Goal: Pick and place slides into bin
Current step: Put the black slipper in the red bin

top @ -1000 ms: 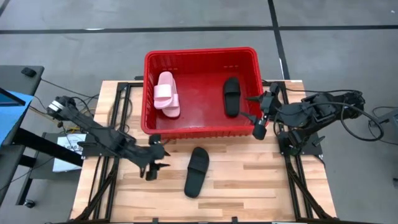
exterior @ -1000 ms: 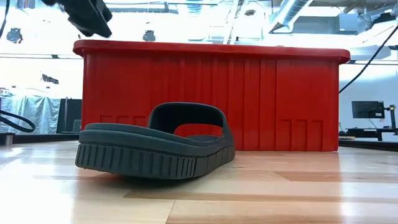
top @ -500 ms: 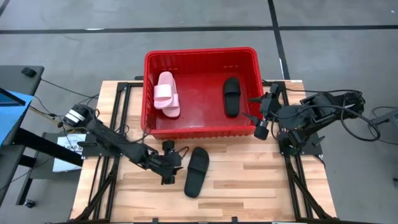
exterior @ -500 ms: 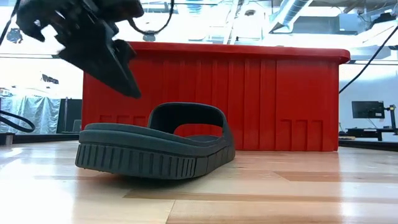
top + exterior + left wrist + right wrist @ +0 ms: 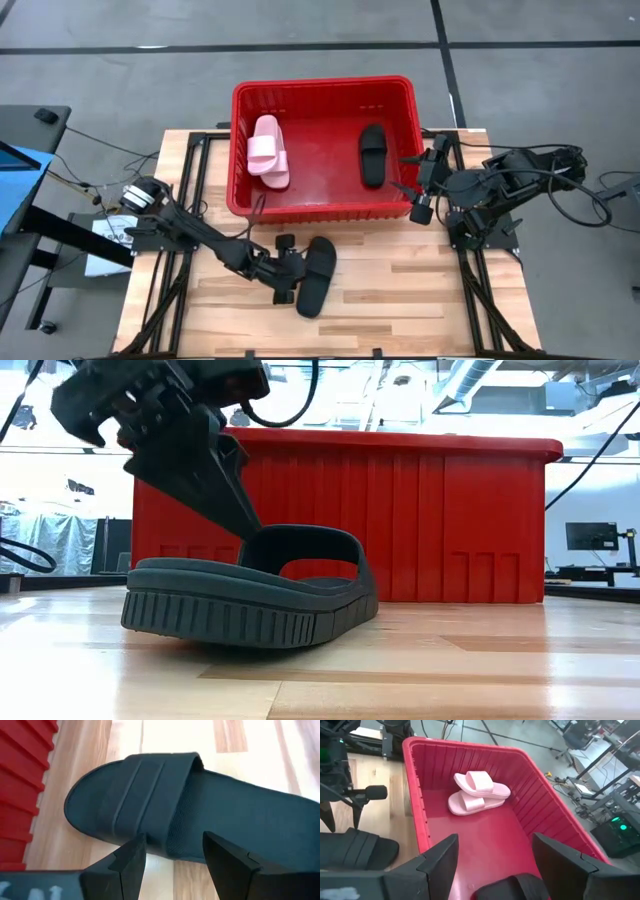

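A black slide [image 5: 317,275] lies sole down on the wooden table in front of the red bin [image 5: 240,150]; it also shows in the low view [image 5: 250,600] and the left wrist view [image 5: 165,805]. My left gripper [image 5: 292,274] is open and low at the slide's left edge beside the strap [image 5: 145,795]; its fingertips [image 5: 131,854] stand spaced along that edge. In the bin lie two pink slides [image 5: 477,792], one on the other, and another black slide [image 5: 371,153]. My right gripper [image 5: 420,192] is open and empty at the bin's right wall. My left gripper's open fingers come slanting down from the table's left to the black slide's left edge [image 5: 172,851], just behind the strap. I cannot tell whether they touch it. The slide lies flat on the table.
The bin fills the table's far middle, its near wall [image 5: 340,510] right behind the slide. Bare wood [image 5: 420,290] lies to the slide's right and near side. Cables and arm mounts stand at both table ends.
My left gripper has gone toward the table's right edge and down, from beside the bin's near left corner to the black slide's left edge. The slide has stayed where it was.
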Robot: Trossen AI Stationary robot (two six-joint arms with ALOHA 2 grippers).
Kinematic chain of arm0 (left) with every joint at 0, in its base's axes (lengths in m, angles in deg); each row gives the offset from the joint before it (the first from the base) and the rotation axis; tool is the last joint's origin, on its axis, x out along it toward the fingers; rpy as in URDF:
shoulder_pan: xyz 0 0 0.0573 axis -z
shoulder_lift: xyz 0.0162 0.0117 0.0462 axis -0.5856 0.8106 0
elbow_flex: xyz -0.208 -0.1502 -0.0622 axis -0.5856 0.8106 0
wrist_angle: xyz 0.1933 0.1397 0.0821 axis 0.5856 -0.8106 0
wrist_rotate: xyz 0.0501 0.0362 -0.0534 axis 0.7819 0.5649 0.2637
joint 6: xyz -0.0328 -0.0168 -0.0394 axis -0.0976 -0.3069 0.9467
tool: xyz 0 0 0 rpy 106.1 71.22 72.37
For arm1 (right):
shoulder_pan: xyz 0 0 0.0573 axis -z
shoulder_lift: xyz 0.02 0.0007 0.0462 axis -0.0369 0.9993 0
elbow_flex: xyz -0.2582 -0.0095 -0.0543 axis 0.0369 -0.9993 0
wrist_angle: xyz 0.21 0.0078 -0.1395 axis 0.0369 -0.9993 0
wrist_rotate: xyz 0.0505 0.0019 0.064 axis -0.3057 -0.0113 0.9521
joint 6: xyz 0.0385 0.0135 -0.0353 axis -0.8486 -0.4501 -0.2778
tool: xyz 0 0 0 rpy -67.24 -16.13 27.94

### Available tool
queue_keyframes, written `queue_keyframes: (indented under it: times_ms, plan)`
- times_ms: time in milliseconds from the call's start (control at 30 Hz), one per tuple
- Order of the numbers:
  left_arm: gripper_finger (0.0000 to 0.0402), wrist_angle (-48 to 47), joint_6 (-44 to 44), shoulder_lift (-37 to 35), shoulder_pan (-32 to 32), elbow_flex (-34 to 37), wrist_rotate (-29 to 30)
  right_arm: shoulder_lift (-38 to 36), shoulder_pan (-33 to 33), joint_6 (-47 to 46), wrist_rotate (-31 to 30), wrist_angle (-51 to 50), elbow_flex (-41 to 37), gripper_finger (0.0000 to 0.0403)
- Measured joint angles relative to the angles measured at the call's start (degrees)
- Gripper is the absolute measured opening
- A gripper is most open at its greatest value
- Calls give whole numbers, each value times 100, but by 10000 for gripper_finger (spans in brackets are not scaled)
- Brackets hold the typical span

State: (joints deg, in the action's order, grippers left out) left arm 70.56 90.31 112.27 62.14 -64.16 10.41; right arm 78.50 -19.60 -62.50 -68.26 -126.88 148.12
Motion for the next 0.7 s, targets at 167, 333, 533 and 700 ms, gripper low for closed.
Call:
queue_keyframes:
  times_ms: [167,333,533,700]
  plan:
    - [187,2,116,85,-67,-12,136,-2,0,45,1,1,0,245]
    - [187,-33,144,100,-188,-6,545,0,0,45,0,1,0,245]
    - [187,-56,149,190,-313,1,350,0,0,41,1,1,0,245]
    - [187,24,147,186,-333,-2,325,0,0,41,1,3,0,245]
